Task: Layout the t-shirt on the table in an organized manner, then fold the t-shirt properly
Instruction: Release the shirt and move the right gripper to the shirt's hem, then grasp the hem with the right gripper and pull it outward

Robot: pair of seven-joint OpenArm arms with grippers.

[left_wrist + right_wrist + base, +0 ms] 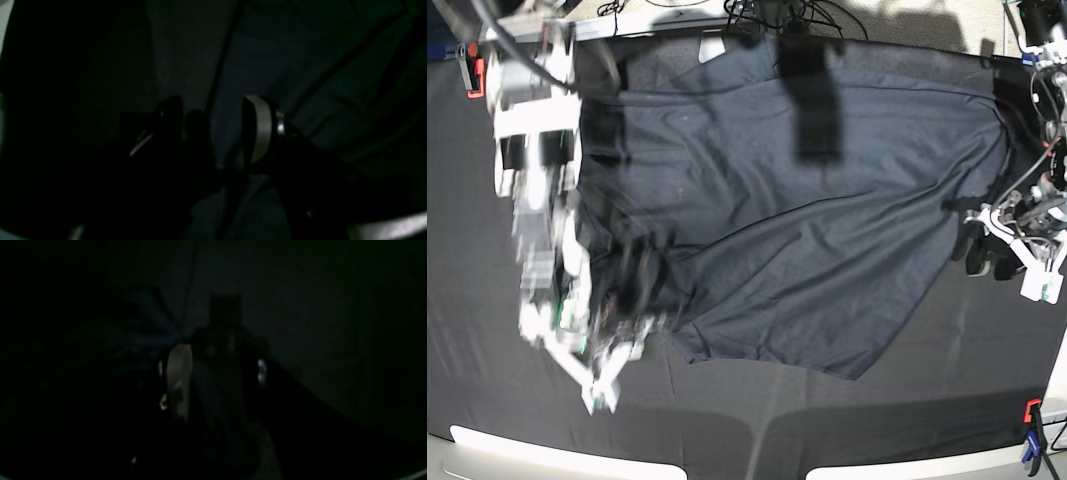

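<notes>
Right claw (632,290), motion-blurred at base view's left, is part open above the shirt's edge; dark cloth shows below its fingers in the wrist view. Shirt lies spread, wrinkled, across the black desk (907,420). Left claw (987,250) at shirt's right edge, fingers parted, cloth between them.

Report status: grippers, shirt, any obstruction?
Left gripper at the shirt's edge, jaws part open. Right gripper part open above shirt fabric. Shirt spread but skewed, wrinkled, unfolded. Nothing in the way.
</notes>
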